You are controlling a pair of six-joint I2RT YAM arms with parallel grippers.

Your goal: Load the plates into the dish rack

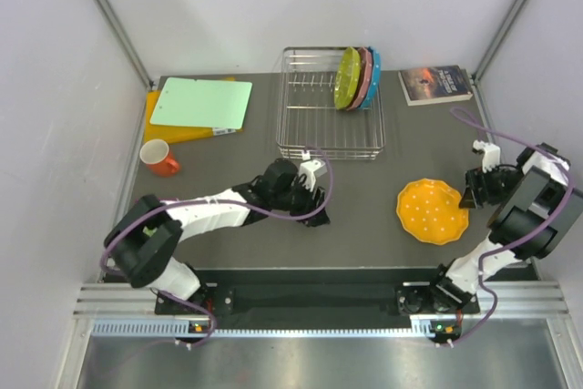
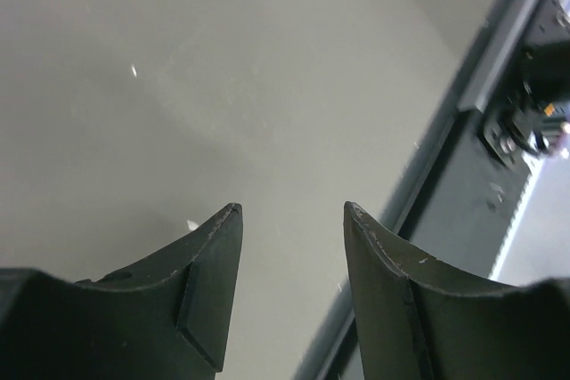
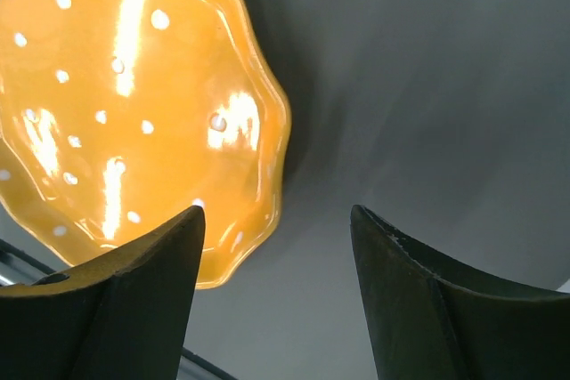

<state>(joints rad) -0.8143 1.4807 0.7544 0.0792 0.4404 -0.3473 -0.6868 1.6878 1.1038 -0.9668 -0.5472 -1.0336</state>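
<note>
Up at 12 o'clock on the dark grey table (image 1: 228, 161) sits the rack (image 1: 310, 134). A green plate (image 1: 347, 77), a pink plate (image 1: 363, 79) and a blue plate (image 1: 374, 84) stand on edge at its right end. The orange plate (image 1: 432, 210) lies flat at 4 o'clock. The right claw (image 1: 475, 190) is spread wide and holds nothing, just beside that plate's 2 o'clock edge. The left claw (image 1: 317, 216) is spread and holds nothing too, low over bare table near the middle. White walls (image 1: 46, 88) stand all around.

Green cutting board (image 1: 202, 102), orange mug (image 1: 160, 158), book (image 1: 435, 84)
</note>
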